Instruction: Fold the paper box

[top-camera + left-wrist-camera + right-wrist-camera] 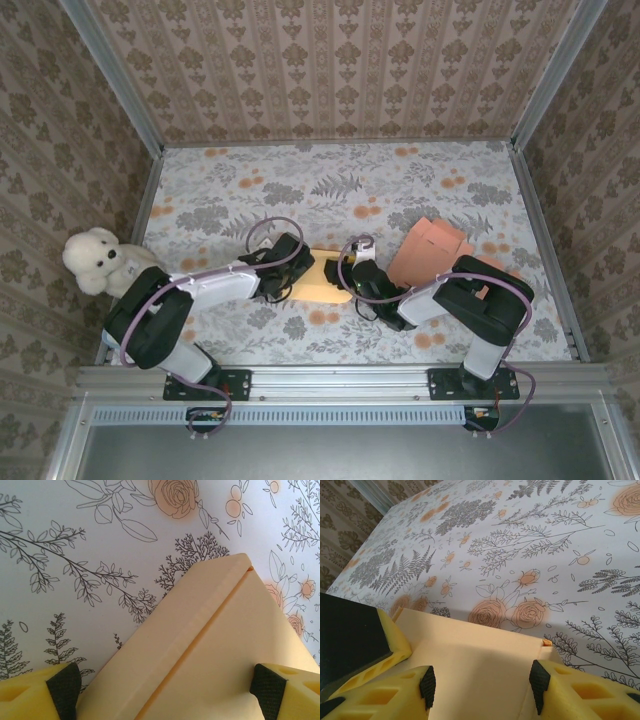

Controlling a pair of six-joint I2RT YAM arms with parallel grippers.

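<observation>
Far left, a white teddy bear (95,260) sits at the edge of the floral table (330,190). Next, the left gripper (291,278) is on the cream paper box (325,280) at mid-table, jaws spread wide with the box between them. Clamped or not, I can't tell. On the box's other side the right gripper (360,282) straddles a flap, jaws half apart, grip unclear. A pink sheet (430,250) lies beyond.
</observation>
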